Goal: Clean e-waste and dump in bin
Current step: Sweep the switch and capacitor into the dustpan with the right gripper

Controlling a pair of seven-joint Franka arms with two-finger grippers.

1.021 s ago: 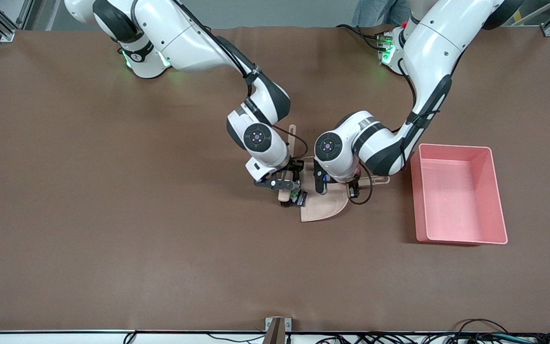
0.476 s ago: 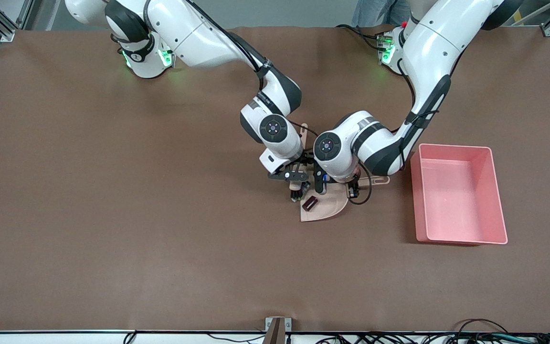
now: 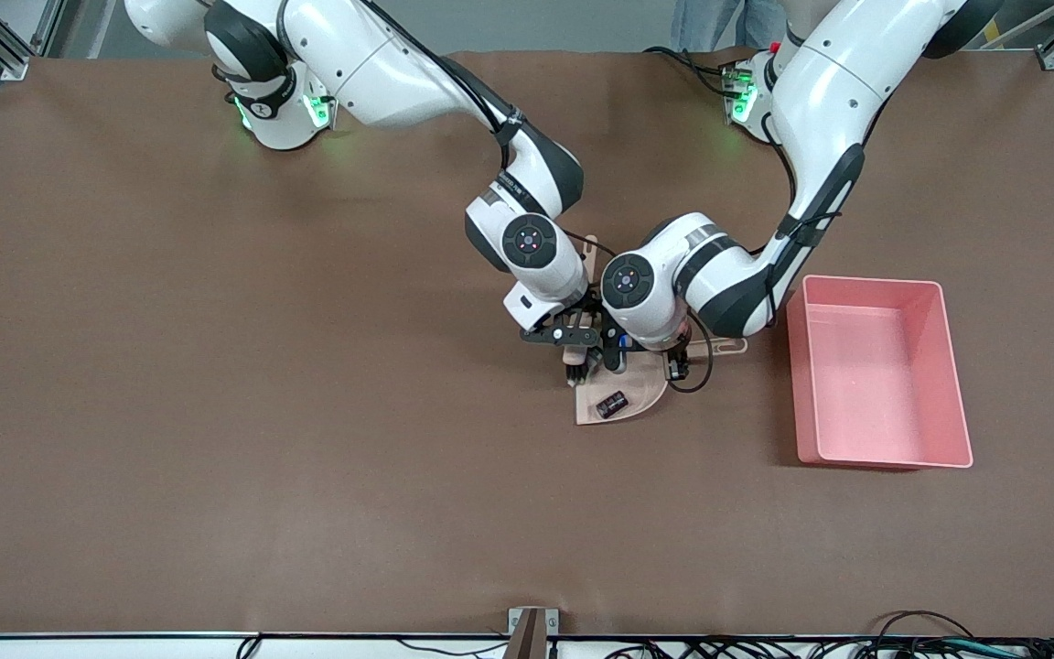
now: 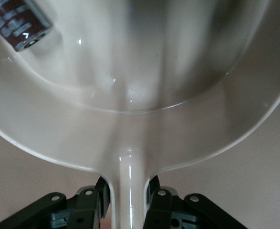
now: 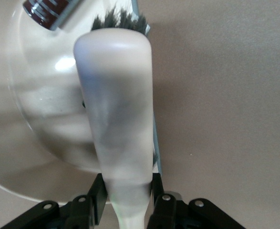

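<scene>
Both grippers work at the frame's centre: the left gripper (image 3: 673,352) is clamped on the handle of the beige dustpan (image 3: 637,395), and the right gripper (image 3: 573,340) grips the brush (image 5: 118,105), bristles at the pan's mouth. At centre right the pink bin (image 3: 948,366) sits toward the left arm's end, well apart. Smallest, the dark brown block (image 3: 611,404) lies inside the pan. Sweeping looks nearly done; the green-patched piece cannot be seen, and dumping remains.
</scene>
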